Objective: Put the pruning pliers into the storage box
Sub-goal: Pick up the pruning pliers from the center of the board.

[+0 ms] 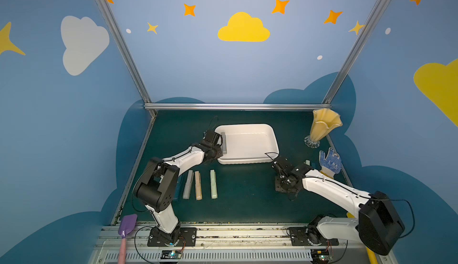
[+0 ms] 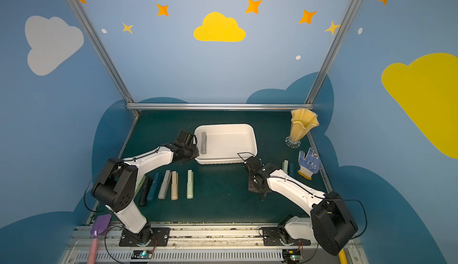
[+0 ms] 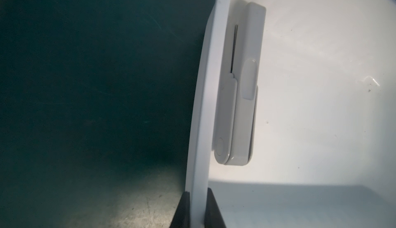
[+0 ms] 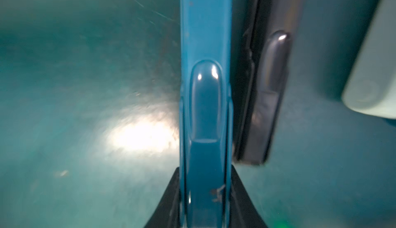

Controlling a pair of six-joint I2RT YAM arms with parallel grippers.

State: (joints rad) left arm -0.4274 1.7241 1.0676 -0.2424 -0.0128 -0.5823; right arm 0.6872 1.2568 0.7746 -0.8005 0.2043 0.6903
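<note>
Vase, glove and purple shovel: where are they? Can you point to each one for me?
Vase [image 1: 322,128]: in a top view, on its yellow fluted body.
Glove [image 1: 330,163]: in a top view, on the blue dotted palm.
Purple shovel [image 1: 127,224]: in a top view, on its blade.

white storage box [image 1: 250,143] upright — grey pliers [image 2: 203,143] flat inside along a side wall; teal pliers [image 4: 205,66] pinched in the right pincer [image 4: 205,177], black pliers [image 4: 267,87] just beside.

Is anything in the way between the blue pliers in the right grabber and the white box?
Nothing visible. Only green mat lies between the right gripper, closed on the teal-blue pliers, and the storage box. The left gripper clamps the box's rim on the other side, off that path.
</note>
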